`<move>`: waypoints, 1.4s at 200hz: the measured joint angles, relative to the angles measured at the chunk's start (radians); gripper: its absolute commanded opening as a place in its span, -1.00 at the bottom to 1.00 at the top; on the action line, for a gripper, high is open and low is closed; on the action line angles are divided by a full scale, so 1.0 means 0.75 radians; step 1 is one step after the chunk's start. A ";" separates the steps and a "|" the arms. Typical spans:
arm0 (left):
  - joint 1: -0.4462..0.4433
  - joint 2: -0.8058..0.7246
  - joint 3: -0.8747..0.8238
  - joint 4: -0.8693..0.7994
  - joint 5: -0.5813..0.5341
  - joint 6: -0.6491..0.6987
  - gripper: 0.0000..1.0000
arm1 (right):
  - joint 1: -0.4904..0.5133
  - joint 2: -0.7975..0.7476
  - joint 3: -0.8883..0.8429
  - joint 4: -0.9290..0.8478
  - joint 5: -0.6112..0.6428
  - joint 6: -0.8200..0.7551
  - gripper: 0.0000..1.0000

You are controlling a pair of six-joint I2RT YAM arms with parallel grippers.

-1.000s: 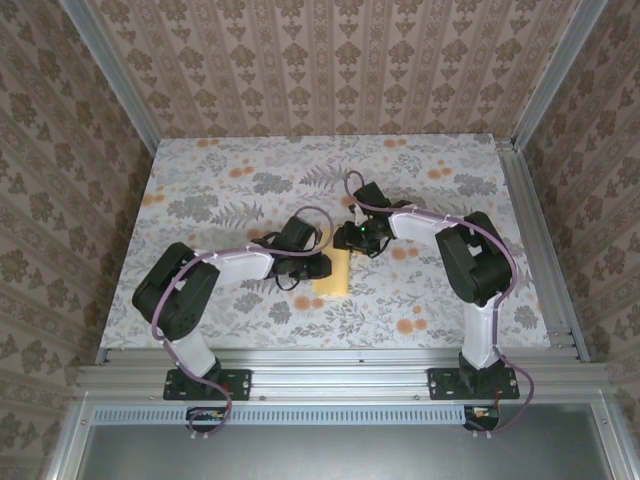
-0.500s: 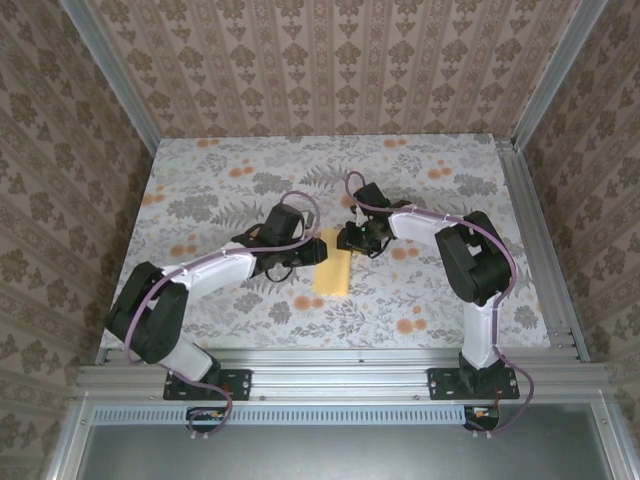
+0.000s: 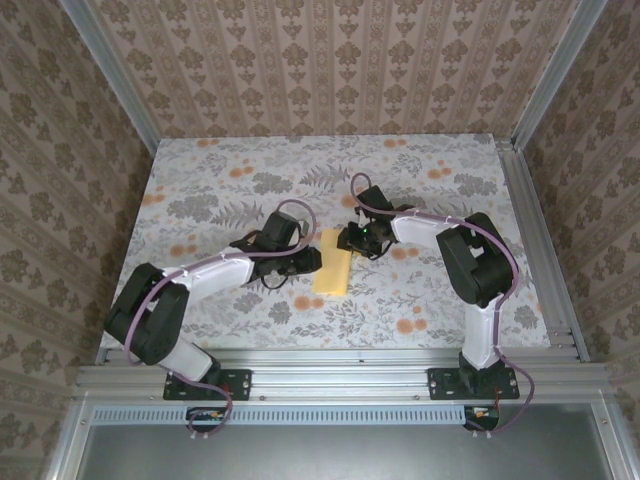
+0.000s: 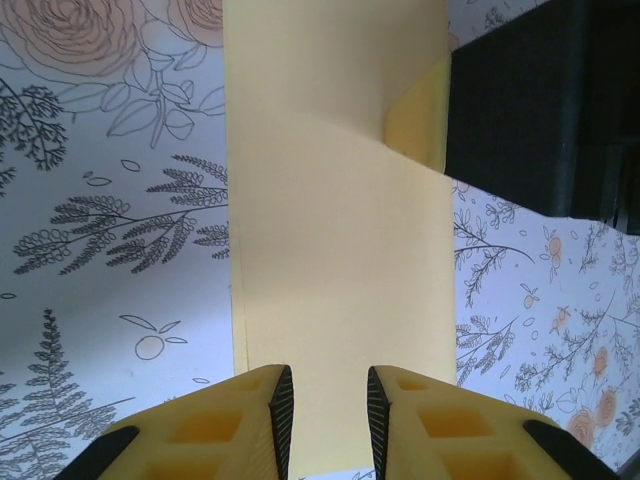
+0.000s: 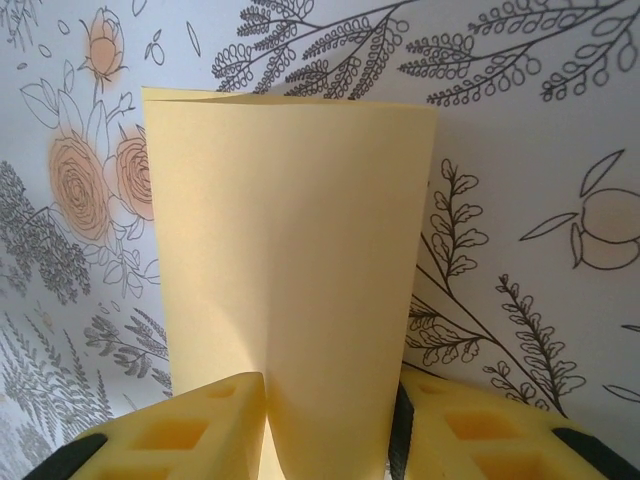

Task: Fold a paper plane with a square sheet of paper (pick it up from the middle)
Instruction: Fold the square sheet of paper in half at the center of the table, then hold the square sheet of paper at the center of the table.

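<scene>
The square sheet of paper [image 3: 332, 272] lies folded into a long pale-yellow strip in the middle of the table. My left gripper [image 3: 308, 259] is at its left edge. In the left wrist view the strip [image 4: 340, 250] lies flat under my left gripper [image 4: 328, 410], whose jaws stand slightly apart with nothing clamped. My right gripper [image 3: 352, 240] is at the strip's far end. There the paper [image 5: 290, 250] arches up between the jaws of my right gripper [image 5: 328, 425], which press on both its sides. Its yellow finger shows beside the black right gripper body [image 4: 540, 100].
The table carries a white cloth [image 3: 200, 200] printed with grey ferns and orange flowers. Aluminium rails [image 3: 535, 250] edge it on the right and at the front. Patterned walls [image 3: 340, 70] close the back and sides.
My left arm has stretched out, its elbow dropping to the lower left; the gripper stays at the strip's left edge. My right gripper's jaws have drawn in on the paper's far end.
</scene>
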 measured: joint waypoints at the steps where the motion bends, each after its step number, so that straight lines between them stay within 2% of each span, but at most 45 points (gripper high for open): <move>1: -0.001 0.001 -0.002 0.003 0.001 -0.001 -0.42 | 0.000 0.000 -0.001 0.001 0.000 0.001 -0.20; 79: -0.027 0.072 -0.032 0.060 0.001 -0.030 -0.42 | -0.001 -0.008 -0.024 0.035 0.001 0.041 -0.18; 280: -0.027 0.072 -0.020 0.051 0.001 -0.030 -0.41 | 0.030 -0.018 -0.022 0.033 0.090 0.070 -0.08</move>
